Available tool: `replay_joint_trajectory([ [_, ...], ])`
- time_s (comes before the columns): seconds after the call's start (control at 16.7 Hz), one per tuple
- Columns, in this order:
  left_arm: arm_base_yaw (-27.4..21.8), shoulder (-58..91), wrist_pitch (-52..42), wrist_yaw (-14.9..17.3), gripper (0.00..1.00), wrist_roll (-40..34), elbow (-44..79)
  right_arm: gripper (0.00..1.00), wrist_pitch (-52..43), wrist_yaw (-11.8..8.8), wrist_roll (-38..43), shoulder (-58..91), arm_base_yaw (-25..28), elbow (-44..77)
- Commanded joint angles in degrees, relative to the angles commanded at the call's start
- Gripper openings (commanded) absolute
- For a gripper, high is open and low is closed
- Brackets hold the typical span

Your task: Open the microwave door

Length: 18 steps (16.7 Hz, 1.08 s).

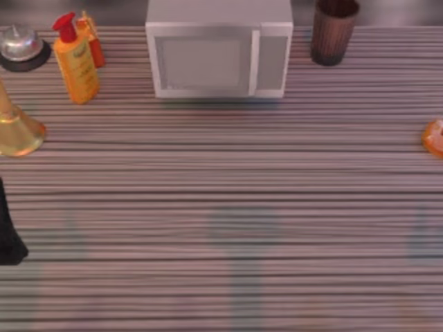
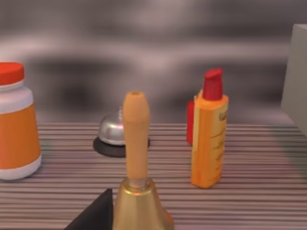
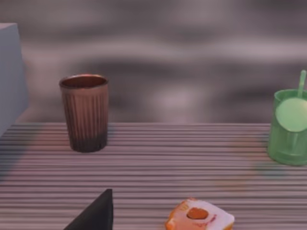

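Nothing's started yet: the microwave (image 1: 219,48) sits at the far middle of the worktop (image 1: 228,207), microwave door (image 1: 202,61) flush shut. Neither gripper's anywhere near it, and I can't tell how their jaws stand. Whole opening's left.

A rendered tabletop with a kitchen flavour — not a real room. A striped brown-and-grey table (image 1: 221,207) carries a boxy light-grey microwave (image 1: 219,48) with its windowed door shut, a ribbed brown cup (image 1: 333,31), a yellow-orange squeeze bottle with a red cap (image 1: 77,61), a green translucent cup with a straw (image 3: 289,125) and a white-and-orange jar (image 2: 17,122). A silver desk bell (image 1: 21,43) and a brass handbell (image 1: 15,128) sit oddly among them — the backdrop is only a grey blur.
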Motion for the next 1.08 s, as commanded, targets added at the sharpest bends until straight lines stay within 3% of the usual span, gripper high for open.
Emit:
replay_joint_trajectory([
  [0.24, -0.8, 1.8, -1.0, -0.5, 1.00, -0.6, 1.7, 1.00, 0.0, 0.0, 0.0, 0.0, 0.0, 0.0],
  [0.48, -5.3, 12.6, -6.1, -3.2, 1.00, -3.9, 12.2, 1.00, 0.0, 0.0, 0.0, 0.0, 0.0, 0.0],
  [1.08, -24.5, 72.2, -25.4, -14.6, 1.00, -20.8, 66.7, 1.00, 0.0, 0.0, 0.0, 0.0, 0.0, 0.0],
])
